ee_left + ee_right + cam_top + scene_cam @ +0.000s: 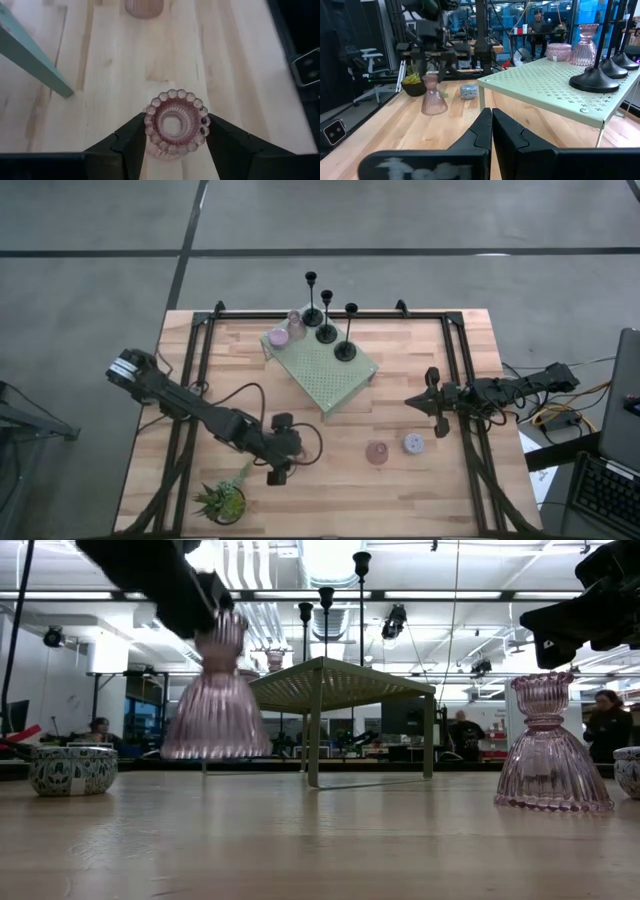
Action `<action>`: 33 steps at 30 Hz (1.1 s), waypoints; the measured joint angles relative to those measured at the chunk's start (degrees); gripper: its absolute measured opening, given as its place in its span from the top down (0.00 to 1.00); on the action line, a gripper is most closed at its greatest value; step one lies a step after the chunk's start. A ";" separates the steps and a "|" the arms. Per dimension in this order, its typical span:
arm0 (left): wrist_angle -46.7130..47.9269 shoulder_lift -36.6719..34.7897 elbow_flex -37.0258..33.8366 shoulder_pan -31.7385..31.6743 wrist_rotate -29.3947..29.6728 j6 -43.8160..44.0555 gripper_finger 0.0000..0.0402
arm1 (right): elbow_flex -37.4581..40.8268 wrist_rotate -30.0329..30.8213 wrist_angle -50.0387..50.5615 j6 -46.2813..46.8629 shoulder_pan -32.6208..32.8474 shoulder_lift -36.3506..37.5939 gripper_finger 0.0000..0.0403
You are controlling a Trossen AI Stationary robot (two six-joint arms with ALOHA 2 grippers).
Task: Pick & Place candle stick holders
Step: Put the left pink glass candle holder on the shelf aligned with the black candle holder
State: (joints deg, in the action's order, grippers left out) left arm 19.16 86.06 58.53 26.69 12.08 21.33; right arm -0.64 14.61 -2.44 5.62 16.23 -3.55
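Near the wooden table's (420,490) front edge, the left gripper (175,137) clamped a pink holder (176,123) upright by its neck, while the right gripper (491,131) waited closed, well apart.

Bright ceiling lights (330,555) glare — low view's foreground blurred.

Two dark, jointed arms, matte black throughout, thin black cables looping alongside. Left arm (200,412) with a pale grey-white block at its base end; left gripper (175,145) with angular, stepped black fingers. Right gripper (491,131) likewise black, its fingers tapering, notched wedges.
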 joint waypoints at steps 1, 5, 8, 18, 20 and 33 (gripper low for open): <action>0.00 -0.79 0.02 -0.11 0.00 -0.27 0.52 | 0.00 0.00 -0.01 0.14 -0.01 0.00 0.98; 0.19 -4.60 0.02 -0.58 0.02 -0.53 0.52 | 0.00 0.00 0.00 -0.04 0.00 0.00 0.98; 0.11 -7.44 0.05 -1.21 0.79 -0.45 0.52 | 0.00 0.00 -0.01 0.19 -0.01 0.00 0.98; -0.33 -14.88 0.06 -7.43 14.61 0.23 0.52 | 0.00 0.00 0.00 0.14 0.00 0.02 0.98; -1.44 -16.09 0.06 -9.32 17.12 1.34 0.52 | 0.00 0.00 0.00 -0.05 -0.01 0.01 0.98; -5.18 -17.79 0.08 -23.66 17.46 -1.95 0.52 | 0.00 0.00 -0.01 0.00 0.00 0.00 0.98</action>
State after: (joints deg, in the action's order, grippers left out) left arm 13.98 68.27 58.61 3.03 29.54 19.37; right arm -0.64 14.61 -2.45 5.62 16.23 -3.55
